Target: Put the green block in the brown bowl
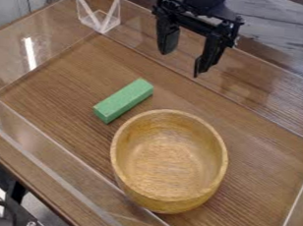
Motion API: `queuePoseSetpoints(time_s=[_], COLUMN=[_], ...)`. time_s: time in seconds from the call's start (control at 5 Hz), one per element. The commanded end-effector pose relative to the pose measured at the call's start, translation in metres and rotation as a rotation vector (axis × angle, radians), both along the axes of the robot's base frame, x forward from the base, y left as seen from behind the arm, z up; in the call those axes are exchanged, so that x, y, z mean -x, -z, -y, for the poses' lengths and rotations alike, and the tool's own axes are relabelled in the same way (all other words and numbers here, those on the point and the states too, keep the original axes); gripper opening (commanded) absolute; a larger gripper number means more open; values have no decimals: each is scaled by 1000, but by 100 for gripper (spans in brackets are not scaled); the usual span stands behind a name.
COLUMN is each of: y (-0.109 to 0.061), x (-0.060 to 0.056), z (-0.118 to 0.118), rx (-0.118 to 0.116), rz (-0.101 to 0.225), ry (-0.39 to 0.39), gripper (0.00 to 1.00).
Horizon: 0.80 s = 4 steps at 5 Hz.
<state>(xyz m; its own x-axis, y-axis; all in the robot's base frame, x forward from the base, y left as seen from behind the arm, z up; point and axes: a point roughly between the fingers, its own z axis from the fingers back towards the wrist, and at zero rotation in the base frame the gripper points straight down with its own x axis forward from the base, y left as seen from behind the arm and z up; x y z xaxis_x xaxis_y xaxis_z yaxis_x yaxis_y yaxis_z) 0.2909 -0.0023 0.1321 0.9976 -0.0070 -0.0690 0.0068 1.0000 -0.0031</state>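
The green block (124, 99), a small bright bar, lies flat on the wooden table left of centre, angled diagonally. Just to its lower right stands the brown bowl (170, 159), a large round wooden bowl with a thick rim and nothing in its hollow. The block's near end sits close to the bowl's rim. My black gripper (186, 53) hangs above the table at the top centre, pointing down, well behind both objects. Its two fingers stand apart, open, with nothing between them.
A clear plastic wall (33, 145) runs along the table's front-left edge. A small clear folded stand (99, 14) sits at the back left. The table's right edge (300, 186) lies beyond the bowl.
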Motion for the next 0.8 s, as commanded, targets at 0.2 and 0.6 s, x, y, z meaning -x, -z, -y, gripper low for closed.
queuePoseSetpoints(time_s=[0.2, 0.6], y=[27, 40], x=[22, 51], z=[-48, -95], rx=[-3, -14], rz=[23, 127], ry=[55, 169], gripper=[100, 100])
